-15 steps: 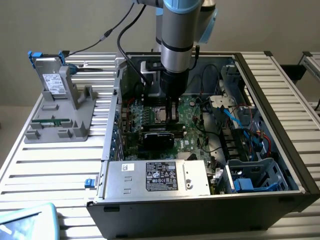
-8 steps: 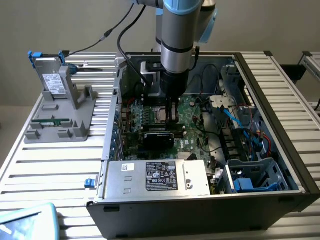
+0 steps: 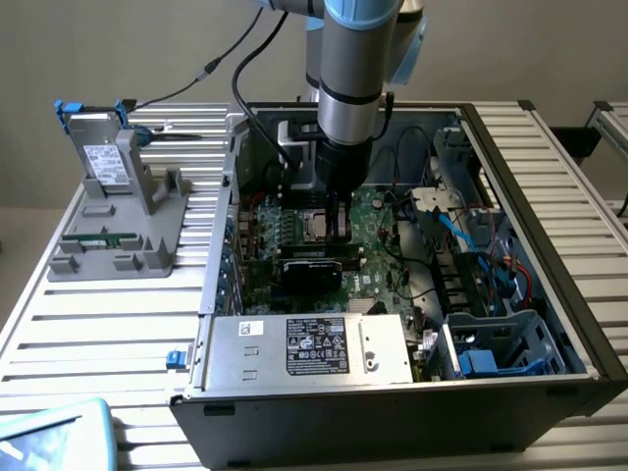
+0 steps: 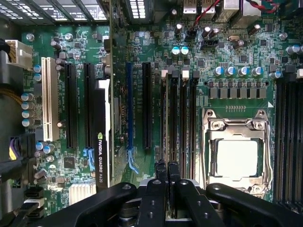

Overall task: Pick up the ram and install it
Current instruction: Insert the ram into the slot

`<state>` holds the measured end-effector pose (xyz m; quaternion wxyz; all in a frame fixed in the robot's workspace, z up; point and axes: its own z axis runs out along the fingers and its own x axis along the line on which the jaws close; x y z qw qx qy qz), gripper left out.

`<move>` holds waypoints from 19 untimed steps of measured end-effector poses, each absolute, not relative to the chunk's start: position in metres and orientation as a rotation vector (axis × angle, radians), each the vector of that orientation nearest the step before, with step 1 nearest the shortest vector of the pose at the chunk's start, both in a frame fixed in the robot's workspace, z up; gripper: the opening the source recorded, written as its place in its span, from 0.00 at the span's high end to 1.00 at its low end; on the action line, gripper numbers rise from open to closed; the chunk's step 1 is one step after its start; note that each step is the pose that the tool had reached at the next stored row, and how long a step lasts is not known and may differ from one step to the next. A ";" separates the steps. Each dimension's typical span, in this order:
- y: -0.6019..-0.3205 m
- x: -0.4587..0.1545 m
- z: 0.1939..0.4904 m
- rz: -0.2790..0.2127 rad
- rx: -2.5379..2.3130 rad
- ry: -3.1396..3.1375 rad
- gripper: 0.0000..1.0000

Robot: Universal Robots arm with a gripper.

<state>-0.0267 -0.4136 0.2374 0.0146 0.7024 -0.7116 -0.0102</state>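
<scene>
My gripper [image 3: 339, 234] reaches straight down into the open computer case [image 3: 549, 245], between the CPU socket [image 3: 314, 228] and the black graphics card [image 3: 314, 273]. In the wrist view the two black fingers [image 4: 161, 172] are pressed together, and my gripper [image 4: 167, 165] sits over the memory slot farthest from the CPU socket [image 4: 236, 158]. The ram [image 4: 166, 118] shows edge-on as a thin pale line. It runs along that slot and into the seam between the fingertips. The gripper's body hides the rest of it.
Three more memory slots [image 4: 184, 118] lie beside it, and the NVIDIA card [image 4: 102, 142] stands on the other side. A grey fixture [image 3: 113, 245] outside the case holds a boxy drive [image 3: 103, 162] and a green strip [image 3: 98, 236]. The power supply [image 3: 309, 348] fills the case's near edge. Cables crowd the exterior view's right.
</scene>
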 end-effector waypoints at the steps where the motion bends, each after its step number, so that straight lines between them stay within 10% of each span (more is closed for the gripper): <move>1: -0.414 -0.027 0.237 -0.032 2.186 -2.215 0.87; 19: -0.414 -0.022 0.236 -0.036 2.187 -2.215 0.87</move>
